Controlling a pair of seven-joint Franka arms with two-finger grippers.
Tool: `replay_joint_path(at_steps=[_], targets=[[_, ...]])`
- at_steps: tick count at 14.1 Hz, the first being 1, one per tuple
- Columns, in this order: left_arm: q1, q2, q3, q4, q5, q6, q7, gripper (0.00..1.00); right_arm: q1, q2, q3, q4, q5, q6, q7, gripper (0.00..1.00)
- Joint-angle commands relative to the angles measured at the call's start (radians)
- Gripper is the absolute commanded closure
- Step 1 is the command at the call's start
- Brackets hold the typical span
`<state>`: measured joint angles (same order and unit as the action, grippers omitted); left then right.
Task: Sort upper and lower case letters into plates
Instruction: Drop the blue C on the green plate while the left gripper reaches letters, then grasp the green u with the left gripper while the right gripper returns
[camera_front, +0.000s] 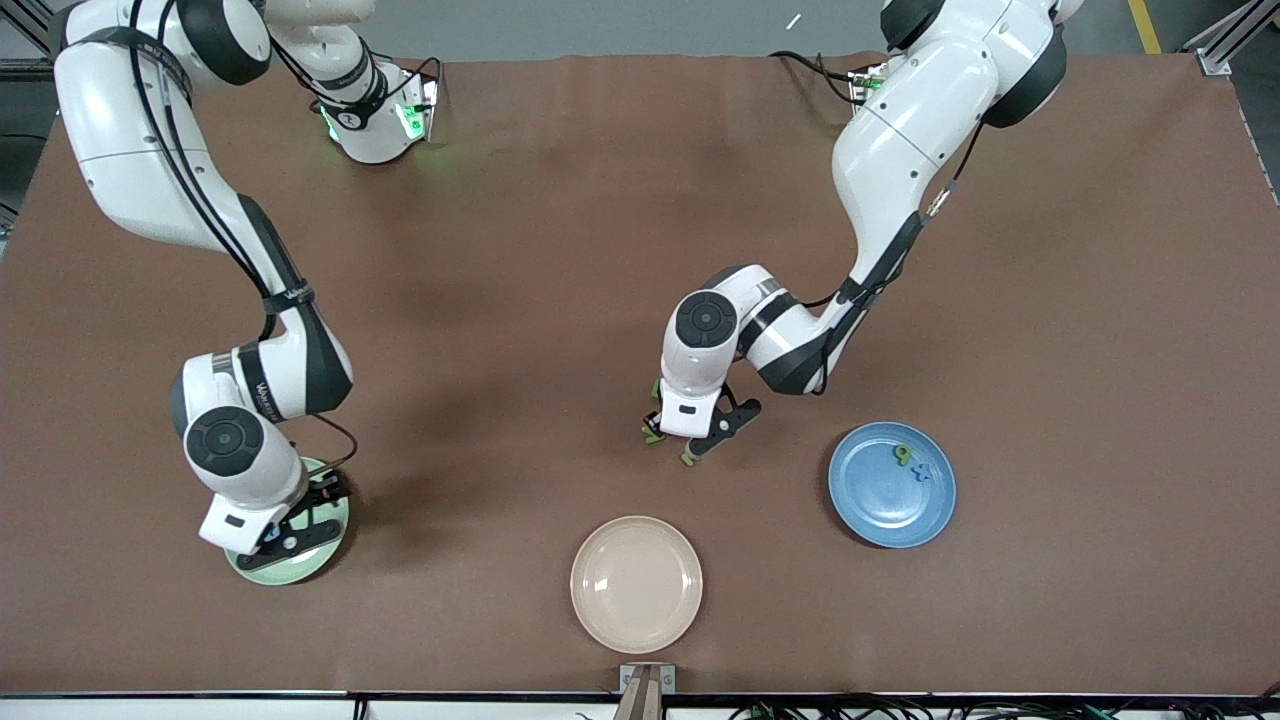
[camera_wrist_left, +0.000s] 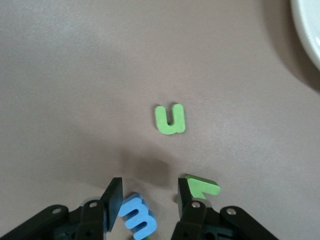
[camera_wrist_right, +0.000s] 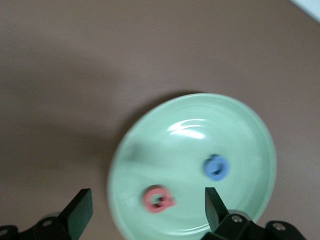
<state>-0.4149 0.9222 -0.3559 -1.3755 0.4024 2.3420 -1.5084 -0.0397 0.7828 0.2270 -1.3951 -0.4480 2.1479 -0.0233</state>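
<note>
My left gripper (camera_front: 690, 440) is open and low over the table, with a blue letter m (camera_wrist_left: 137, 217) between its fingers (camera_wrist_left: 114, 197). A green letter (camera_wrist_left: 202, 186) lies beside one finger, and a green u (camera_wrist_left: 170, 119) lies a little farther off. My right gripper (camera_front: 290, 535) is open and empty over the pale green plate (camera_front: 250, 570). That plate (camera_wrist_right: 150, 140) holds a pink letter (camera_wrist_right: 158, 198) and a blue letter (camera_wrist_right: 216, 167). The blue plate (camera_front: 880, 510) holds a green letter (camera_front: 903, 455) and a blue letter (camera_front: 922, 470).
A cream-beige plate (camera_front: 636, 583) sits near the table's front edge, between the two task plates and nearer the front camera than the left gripper. Its rim (camera_wrist_left: 307, 25) shows in the left wrist view. Both arms reach down over the brown table.
</note>
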Motion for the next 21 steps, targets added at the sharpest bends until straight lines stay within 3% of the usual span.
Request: replay_joint_path(at_steps=[1, 5, 7, 13, 21], targets=[[-0.018, 0.01, 0.015, 0.045, 0.01, -0.009, 0.033, 0.47, -0.002, -0.04, 0.067, -0.018, 0.092, -0.066, 0.096, 0.01], [-0.013, 0.023, 0.018, 0.091, 0.01, -0.006, 0.14, 0.47, -0.003, -0.045, 0.205, -0.019, 0.104, -0.128, 0.407, 0.01], [-0.016, 0.038, 0.046, 0.113, 0.009, -0.006, 0.216, 0.47, 0.015, -0.042, 0.245, -0.025, 0.103, -0.128, 0.546, 0.01], [-0.016, 0.066, 0.06, 0.116, 0.009, 0.045, 0.298, 0.47, 0.103, -0.034, 0.25, -0.025, 0.103, -0.108, 0.764, 0.01], [-0.018, 0.087, 0.097, 0.116, 0.009, 0.092, 0.343, 0.54, 0.101, -0.033, 0.25, -0.025, 0.104, -0.091, 0.786, 0.01]])
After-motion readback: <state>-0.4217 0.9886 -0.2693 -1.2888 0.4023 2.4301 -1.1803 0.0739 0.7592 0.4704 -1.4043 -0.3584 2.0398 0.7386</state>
